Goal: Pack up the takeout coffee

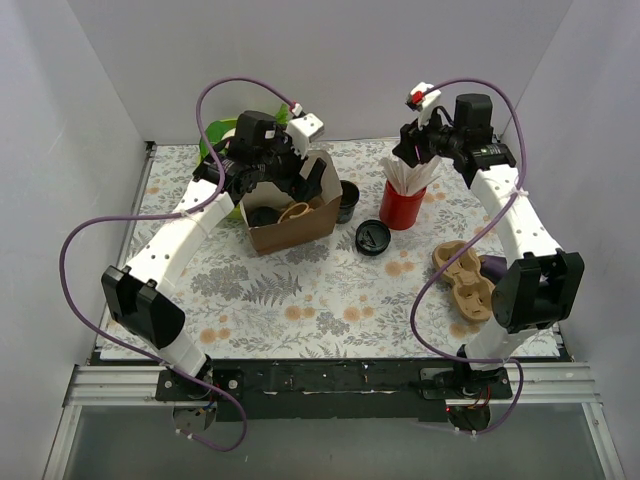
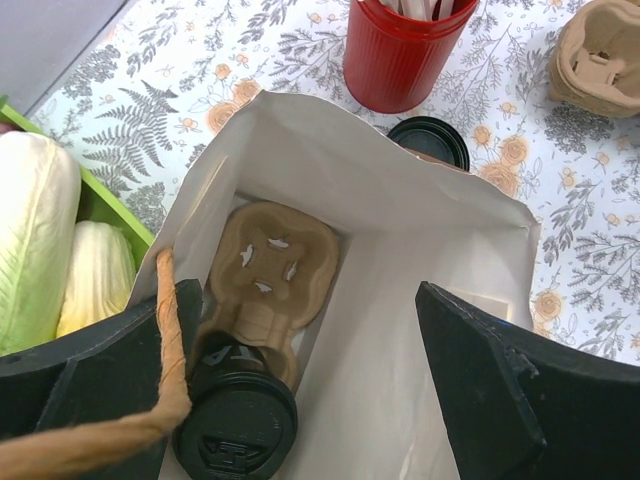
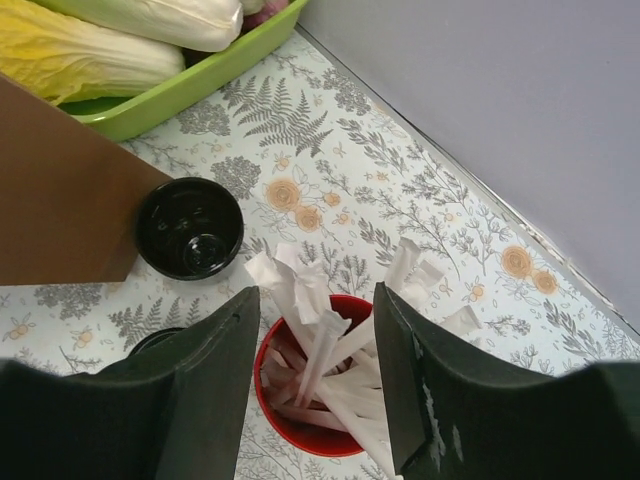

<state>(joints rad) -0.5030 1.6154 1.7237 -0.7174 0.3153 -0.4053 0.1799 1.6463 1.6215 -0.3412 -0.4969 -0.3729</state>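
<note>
The takeout coffee [image 2: 237, 430], a black cup with a black sip lid, sits in one pocket of a tan pulp carrier [image 2: 270, 265] at the bottom of the brown paper bag [image 1: 300, 228]. My left gripper [image 2: 305, 300] hangs open over the bag's mouth, one finger at each side, holding nothing; the bag's twine handle [image 2: 170, 340] lies across its left finger. My right gripper [image 3: 318, 300] hovers just above the red cup [image 3: 300, 440], with the cup's white wrapped sticks [image 3: 330, 350] rising between its parted fingers. In the top view it [image 1: 415, 150] is above that cup [image 1: 403, 207].
A lidless black cup [image 3: 190, 228] stands beside the bag's right wall. A loose black lid [image 1: 372, 237] lies on the floral tablecloth in front of it. Stacked pulp carriers [image 1: 465, 275] sit at the right. A green tray [image 3: 180, 95] with cabbage is at the back left.
</note>
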